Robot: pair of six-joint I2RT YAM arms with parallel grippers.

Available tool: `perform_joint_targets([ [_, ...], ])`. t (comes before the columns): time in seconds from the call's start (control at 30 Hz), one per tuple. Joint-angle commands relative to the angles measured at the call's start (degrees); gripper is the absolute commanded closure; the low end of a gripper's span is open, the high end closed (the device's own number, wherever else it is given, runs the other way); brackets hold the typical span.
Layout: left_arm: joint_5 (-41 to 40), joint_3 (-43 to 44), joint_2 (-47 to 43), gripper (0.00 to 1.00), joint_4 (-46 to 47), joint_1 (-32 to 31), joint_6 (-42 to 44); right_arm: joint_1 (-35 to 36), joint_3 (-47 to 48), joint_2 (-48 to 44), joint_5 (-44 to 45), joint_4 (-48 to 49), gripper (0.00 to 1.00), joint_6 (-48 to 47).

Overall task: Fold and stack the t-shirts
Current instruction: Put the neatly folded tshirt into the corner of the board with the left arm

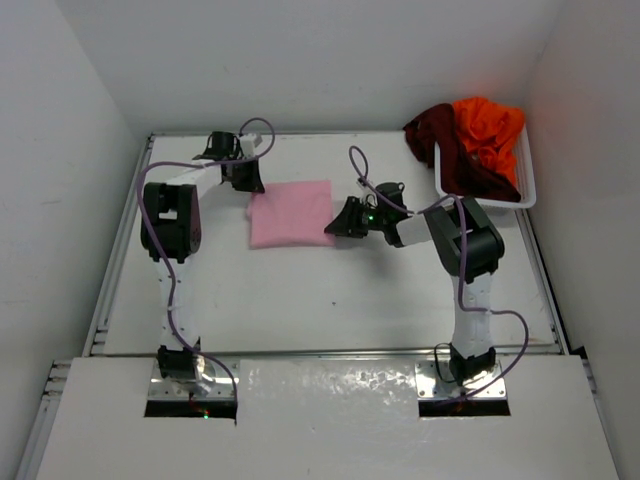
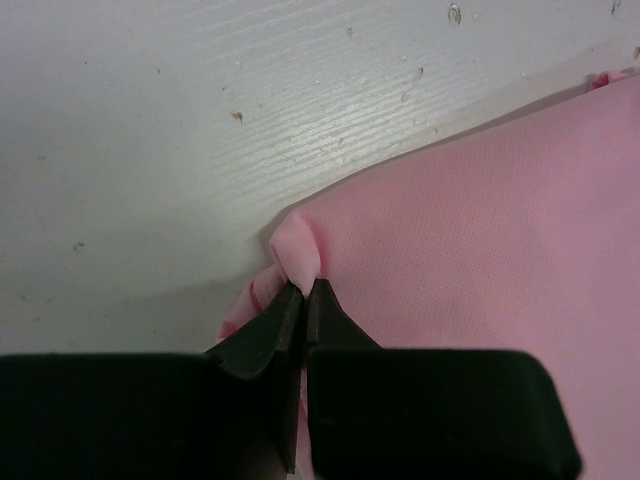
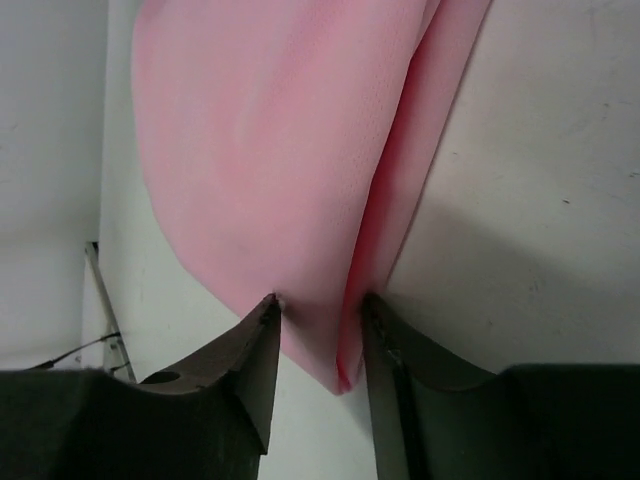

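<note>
A light pink t-shirt (image 1: 291, 213), folded into a flat rectangle, lies on the white table (image 1: 330, 290) between the two sets of jaws. The left jaws are pressed together, pinching a small bunched corner of the shirt at its far left. The right jaws are spread, and the folded edge at the shirt's near right corner sits loosely in the gap between their tips. Beyond the right jaws and off to their right, well apart from them, a white basket (image 1: 527, 185) holds a dark maroon t-shirt (image 1: 455, 155) and a bright orange t-shirt (image 1: 490, 128), crumpled together and spilling over its rim.
</note>
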Motion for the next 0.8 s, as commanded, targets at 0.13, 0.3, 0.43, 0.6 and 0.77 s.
perform_joint_targets([
  [0.13,-0.95,-0.39,-2.28,1.00,0.56,-0.56,0.92,0.75,1.88,5.18,-1.43,11.08,1.00,10.42],
  [0.3,-2.62,0.67,-2.55,1.00,0.20,-0.29,1.97,-0.21,-2.51,1.67,0.94,8.45,1.00,6.92],
  [0.43,-3.50,1.28,-2.81,1.00,0.03,-0.12,2.59,-1.27,-5.67,-1.50,3.75,3.17,1.00,2.86],
  [0.6,-3.77,1.55,-2.81,1.00,-0.15,0.06,2.94,-3.03,-7.62,-2.64,3.93,5.46,1.00,3.83],
  [0.77,-1.05,1.55,-2.99,1.00,-0.23,-0.03,3.29,-2.68,-4.81,-2.12,2.09,3.53,1.00,2.34],
])
